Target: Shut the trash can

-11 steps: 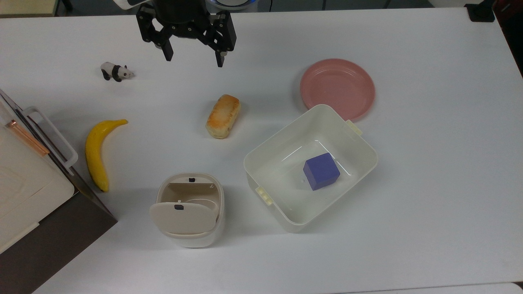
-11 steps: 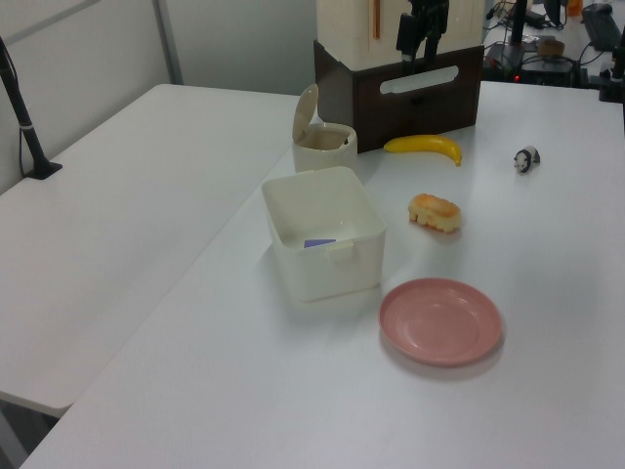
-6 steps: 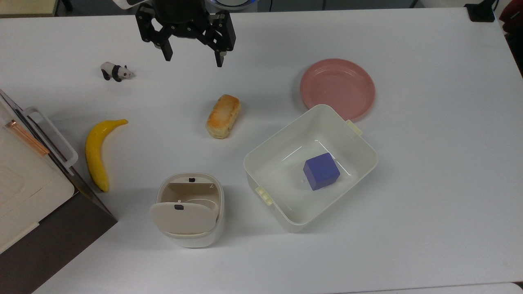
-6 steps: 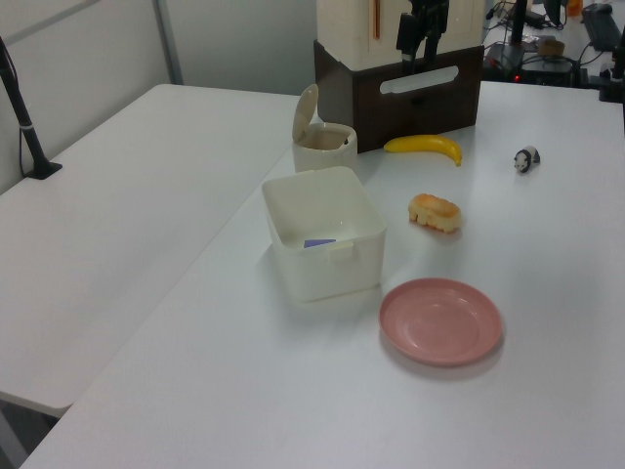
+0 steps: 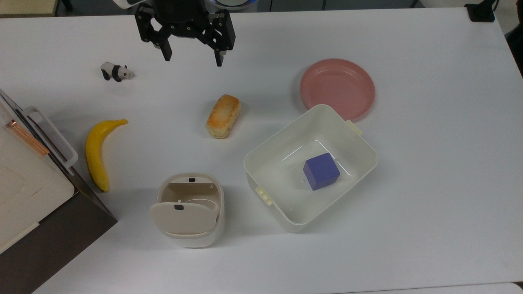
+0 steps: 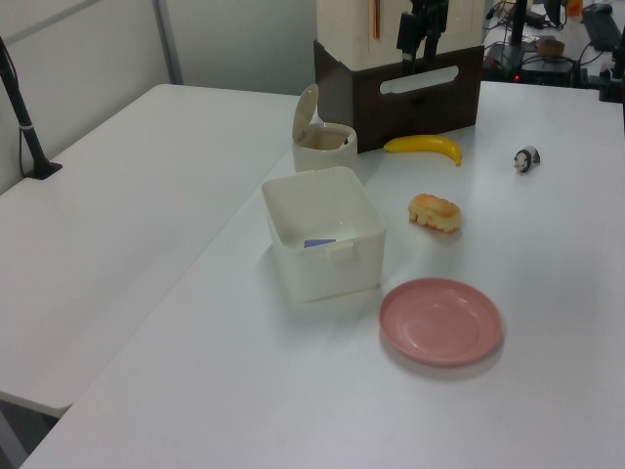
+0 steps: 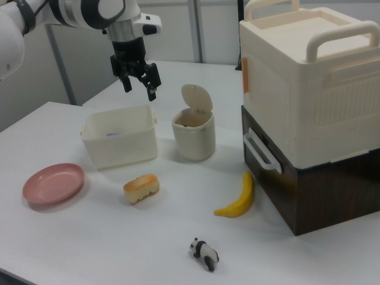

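Observation:
The trash can (image 5: 192, 237) is a small cream-white bin near the top view's lower left of centre. Its beige lid (image 5: 183, 219) stands up, leaving the inside open to view. In the right view the trash can (image 7: 193, 138) stands beside the white tub with its lid (image 7: 196, 97) raised. It also stands behind the tub in the left view (image 6: 323, 147). My gripper (image 5: 193, 61) hangs open and empty high over the table's far edge in the top view, well away from the bin. The right view has my gripper (image 7: 139, 91) above the tub.
A white tub (image 5: 359, 139) holding a blue cube (image 5: 321, 171) sits right of the bin. A pink plate (image 5: 337, 87), a bread roll (image 5: 223, 116), a banana (image 5: 96, 153) and a panda figure (image 5: 116, 72) lie around. A cream box on a brown drawer unit (image 5: 24, 192) fills the top view's left edge.
The gripper has not moved. Nothing has moved.

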